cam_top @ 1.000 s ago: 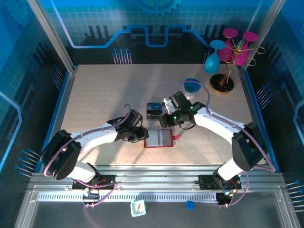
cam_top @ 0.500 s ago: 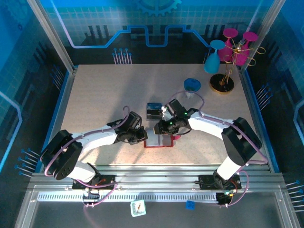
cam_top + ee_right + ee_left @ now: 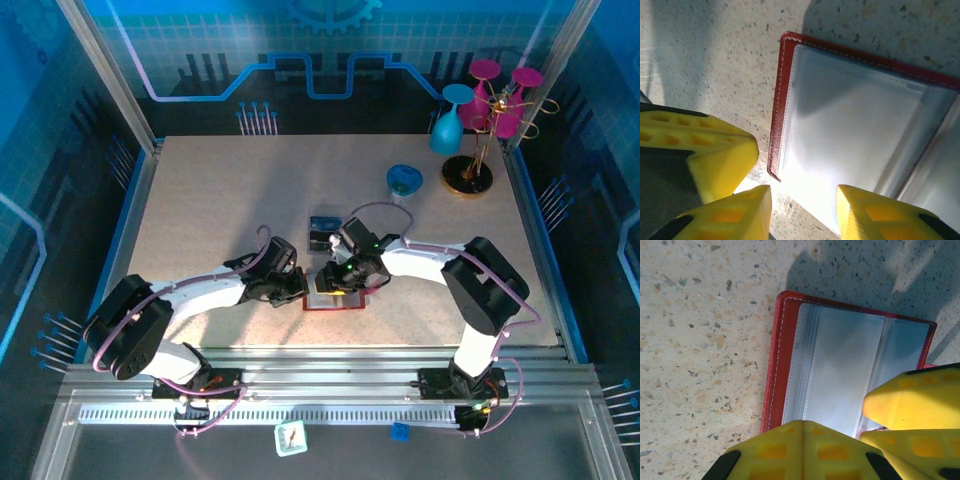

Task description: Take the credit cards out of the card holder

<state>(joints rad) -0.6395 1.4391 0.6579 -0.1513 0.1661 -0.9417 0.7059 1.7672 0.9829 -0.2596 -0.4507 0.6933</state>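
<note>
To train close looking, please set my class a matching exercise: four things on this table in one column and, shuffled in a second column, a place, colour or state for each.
Things
1. card holder
2. cards
3. dish
4. stand

Descriptions
A. blue and round, on the table just left of the gold base
B. red, lying open between the ends of the two arms
C. gold, in the far right corner, hung with pink and teal glasses
D. small pile just beyond the open red thing

Pairs: 1-B, 2-D, 3-A, 4-C
</note>
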